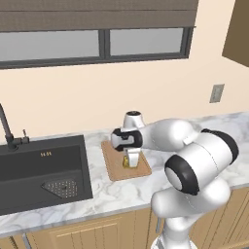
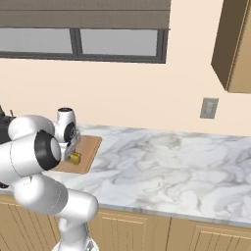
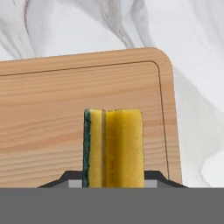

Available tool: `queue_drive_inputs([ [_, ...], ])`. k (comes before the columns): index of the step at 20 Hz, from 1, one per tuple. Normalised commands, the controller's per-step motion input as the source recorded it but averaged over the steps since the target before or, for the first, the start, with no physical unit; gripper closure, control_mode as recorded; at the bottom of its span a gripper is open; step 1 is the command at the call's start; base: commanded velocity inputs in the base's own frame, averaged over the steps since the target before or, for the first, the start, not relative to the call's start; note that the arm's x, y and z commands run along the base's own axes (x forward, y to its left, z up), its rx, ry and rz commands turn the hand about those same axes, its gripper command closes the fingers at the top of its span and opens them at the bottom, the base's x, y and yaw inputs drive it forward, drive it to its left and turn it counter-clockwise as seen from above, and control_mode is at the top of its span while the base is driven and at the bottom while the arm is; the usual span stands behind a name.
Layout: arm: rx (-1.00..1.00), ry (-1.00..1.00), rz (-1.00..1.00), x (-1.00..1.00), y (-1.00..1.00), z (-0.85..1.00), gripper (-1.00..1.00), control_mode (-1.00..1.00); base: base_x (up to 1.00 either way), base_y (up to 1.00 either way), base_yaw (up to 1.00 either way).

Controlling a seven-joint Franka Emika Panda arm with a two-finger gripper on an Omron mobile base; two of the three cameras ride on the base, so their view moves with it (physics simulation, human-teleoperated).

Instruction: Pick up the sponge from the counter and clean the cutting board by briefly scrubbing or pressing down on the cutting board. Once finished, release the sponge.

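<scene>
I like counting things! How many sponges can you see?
1. The sponge is held in the gripper, shut on it, over the cutting board. More could be hidden behind the arm.

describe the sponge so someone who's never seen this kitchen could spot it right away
Start at the black sink set in the marbled counter; just to its right lies a light-brown wooden cutting board. Over the board, the gripper is shut on the sponge. It is a small yellow block with a dark green face on one side, far smaller than the board and the only bright yellow thing there.
</scene>
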Motion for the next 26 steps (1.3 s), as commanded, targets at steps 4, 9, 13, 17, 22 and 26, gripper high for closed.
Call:
queue_drive_inputs([
  [4, -0.08, 0.00, -0.15, -0.04, -0.19, -0.19, 1.00, -1.00, 0.00, 0.00, 0.00],
  [9, -0.05, 0.00, -0.09, -0.27, -0.28, -0.13, 1.00, -1.00, 0.00, 0.00, 0.00],
  [13, -0.01, 0.00, -0.02, -0.41, -0.28, -0.11, 1.00, -1.00, 0.00, 0.00, 0.00],
  [17, -0.01, 0.00, 0.00, -0.20, -0.17, -0.06, 1.00, -1.00, 0.00, 0.00, 0.00],
  [22, 0.00, 0.00, 0.00, 0.12, -0.02, 0.00, 1.00, -1.00, 0.00, 0.00, 0.00],
  [26, 0.00, 0.00, 0.00, 0.30, 0.00, 0.00, 1.00, -1.00, 0.00, 0.00, 0.00],
])
